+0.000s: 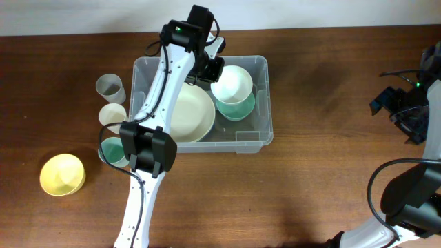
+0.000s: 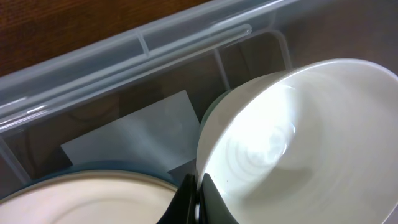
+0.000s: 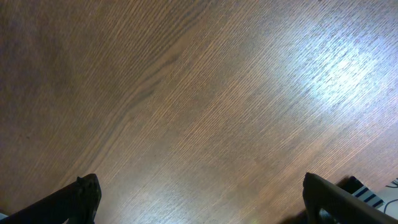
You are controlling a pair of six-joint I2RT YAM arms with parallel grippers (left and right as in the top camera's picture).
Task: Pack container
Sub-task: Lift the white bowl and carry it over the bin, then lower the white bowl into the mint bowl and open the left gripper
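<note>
The large rectangular clear plastic container [image 1: 256,131] sits on the brown wooden tabletop [image 1: 324,179] a little left of centre. Its mouth faces straight up, and in the overhead view its long axis runs left to right.

The left tool [image 1: 213,76] is already inside the container, over the back right part. It is pressed together on the thin rim of a round white bowl [image 1: 233,83]. In the left wrist view the two fingers [image 2: 196,199] meet across that rim, and the container's far wall [image 2: 124,62] rises behind them.

From the tool, the white bowl lies to the right. It overlaps a pale green bowl [image 1: 241,108], but I cannot tell whether it rests on it or hangs just above. The open floor of the container lies toward the front right corner. A wide cream bowl [image 1: 191,116] fills the left half.

The right tool [image 1: 401,116] is well apart at the tabletop's right edge. Its fingers are spread wide over bare wood and hold nothing, so the left arm is plainly the nearer one.

Any lowering or letting go probably has to happen downward, within the right half.
</note>
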